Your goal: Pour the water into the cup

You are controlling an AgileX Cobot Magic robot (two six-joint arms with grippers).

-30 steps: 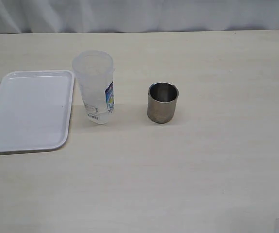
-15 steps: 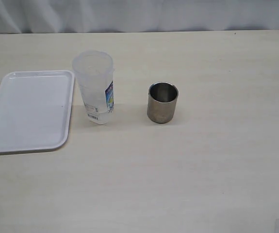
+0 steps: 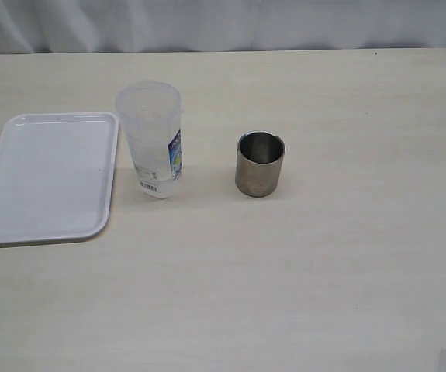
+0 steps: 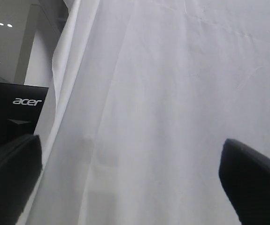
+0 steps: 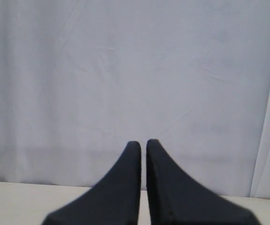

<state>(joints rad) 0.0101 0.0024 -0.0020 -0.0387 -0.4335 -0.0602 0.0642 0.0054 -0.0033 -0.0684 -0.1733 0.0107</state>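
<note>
The cup (image 3: 260, 164) is standing upright on the table (image 3: 323, 256), with its mouth facing up. The tall plastic container (image 3: 154, 139) is standing near the cup, between the cup and the white tray (image 3: 48, 177). I cannot see the water; it is too clear to tell how much is sitting in the container.

Your left gripper (image 4: 130, 143) is holding its fingers wide apart with nothing between them. Your right gripper (image 5: 143, 143) is holding its fingers almost touching, with nothing in them. Neither one is showing up near the cup.

Be careful. The container is looking thin and slippery, so squeezing too hard may be bending it and spilling. Tipping too fast, or not right over the cup, may be sending water onto the table. A bump may be knocking the cup over.
</note>
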